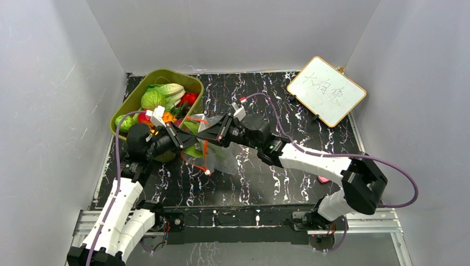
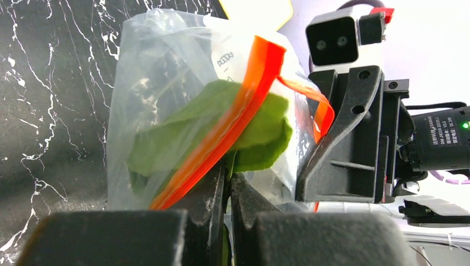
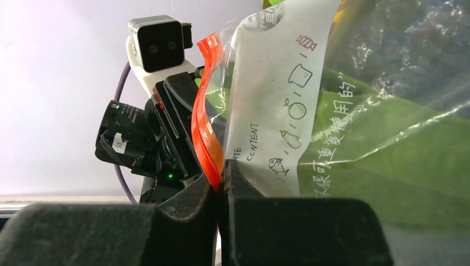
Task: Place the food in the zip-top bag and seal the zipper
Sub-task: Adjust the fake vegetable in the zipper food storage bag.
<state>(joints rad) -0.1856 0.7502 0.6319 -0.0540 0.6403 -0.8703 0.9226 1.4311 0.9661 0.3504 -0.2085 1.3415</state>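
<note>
we hold the clear crinkly zip-top bag (image 1: 206, 151) mid-left of frame, with a long green leaf (image 2: 183, 138) inside. left end effector (image 2: 227, 178) pinches the leaf's stem end at the bag's mouth and right end effector (image 3: 221, 173) is clamped tight on its red-orange zipper strip (image 2: 246, 102). next, we judge, open the left one to let go of the leaf and draw it back.

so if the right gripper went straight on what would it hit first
The right gripper meets the zip-top bag it pinches first; just beyond, probably the left gripper facing it, though depth is unclear.

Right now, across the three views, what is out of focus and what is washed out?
Left wrist: near jaws dark and blurred, zip-top bag and leaf sharp. Right wrist: jaws blurred, bag's white label crisp, background washed pale. Top external: evenly lit, sharp, white board bright.
</note>
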